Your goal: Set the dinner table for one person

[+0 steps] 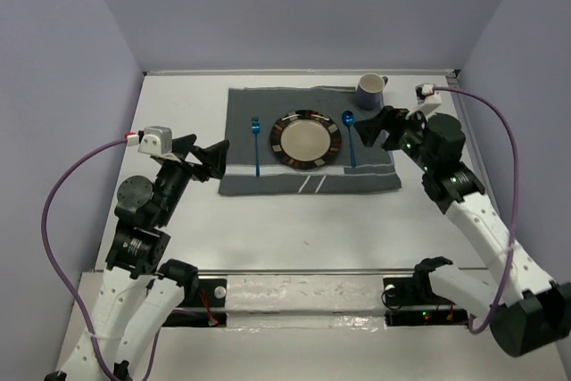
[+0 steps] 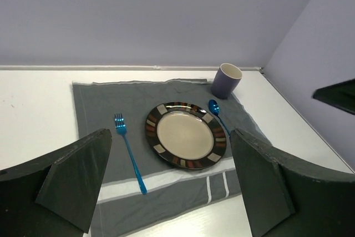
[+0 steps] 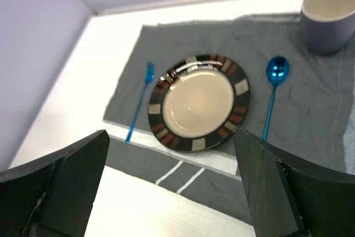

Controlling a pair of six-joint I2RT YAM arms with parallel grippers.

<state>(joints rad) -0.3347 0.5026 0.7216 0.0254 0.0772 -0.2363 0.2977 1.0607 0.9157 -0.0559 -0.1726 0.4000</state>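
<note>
On the white dinner table (image 1: 294, 229) lies a grey striped placemat (image 1: 268, 185). On it sit a dark-rimmed plate (image 1: 306, 139) with a cream centre, a blue fork (image 1: 256, 147) left of it and a blue spoon (image 1: 350, 136) right of it. A purple mug (image 1: 371, 90) stands at the mat's far right corner. My left gripper (image 1: 207, 159) is open and empty, just left of the mat. My right gripper (image 1: 375, 129) is open and empty, above the mat's right edge by the spoon. The plate (image 2: 186, 135), fork (image 2: 128, 151) and mug (image 2: 226, 80) show in the left wrist view, and the plate (image 3: 198, 102) and spoon (image 3: 272, 96) show in the right wrist view.
Lilac walls close the table on three sides. A purple cable (image 1: 53, 211) loops off the left arm and another (image 1: 513, 185) off the right arm. A metal rail with electronics (image 1: 303, 296) runs along the near edge between the arm bases.
</note>
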